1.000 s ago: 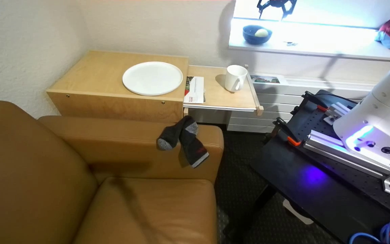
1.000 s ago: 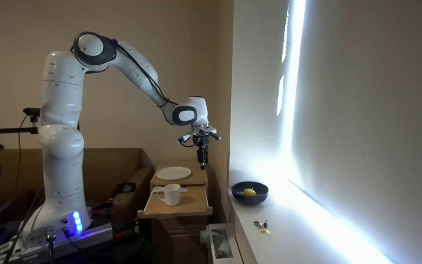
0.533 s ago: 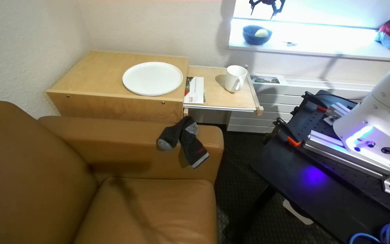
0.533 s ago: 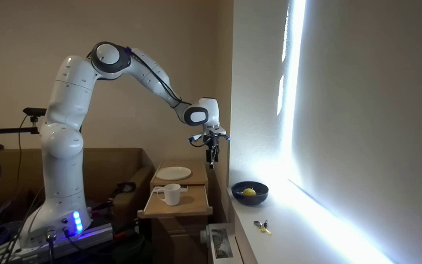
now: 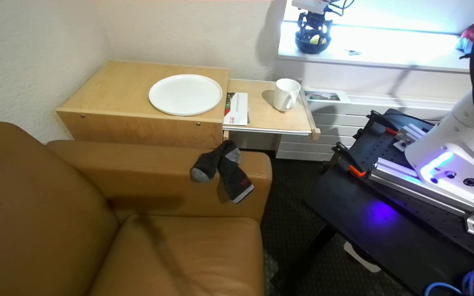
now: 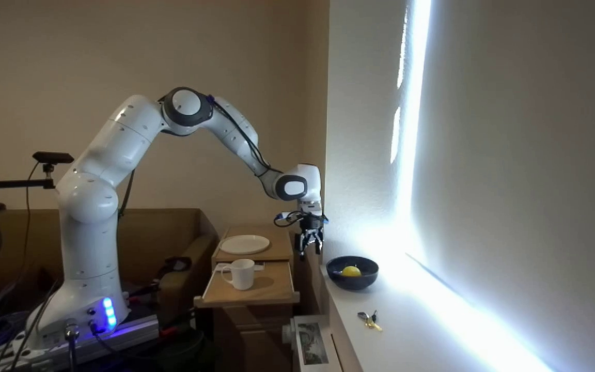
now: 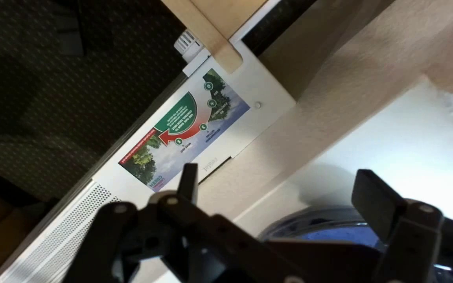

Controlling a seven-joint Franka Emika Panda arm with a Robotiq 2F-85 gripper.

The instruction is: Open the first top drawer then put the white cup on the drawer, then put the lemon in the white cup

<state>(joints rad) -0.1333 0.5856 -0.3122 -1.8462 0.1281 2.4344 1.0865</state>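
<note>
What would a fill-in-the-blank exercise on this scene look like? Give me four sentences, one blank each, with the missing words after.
1. The lemon lies inside the dark blue ____.
2. The white cup stands upright on the pulled-out ____.
3. Flat on top of the cabinet lies a large, round white ____.
4. In the wrist view, the gripper has its fingers spread apart, so it is ____.

Missing words: bowl; drawer; plate; open.
</note>
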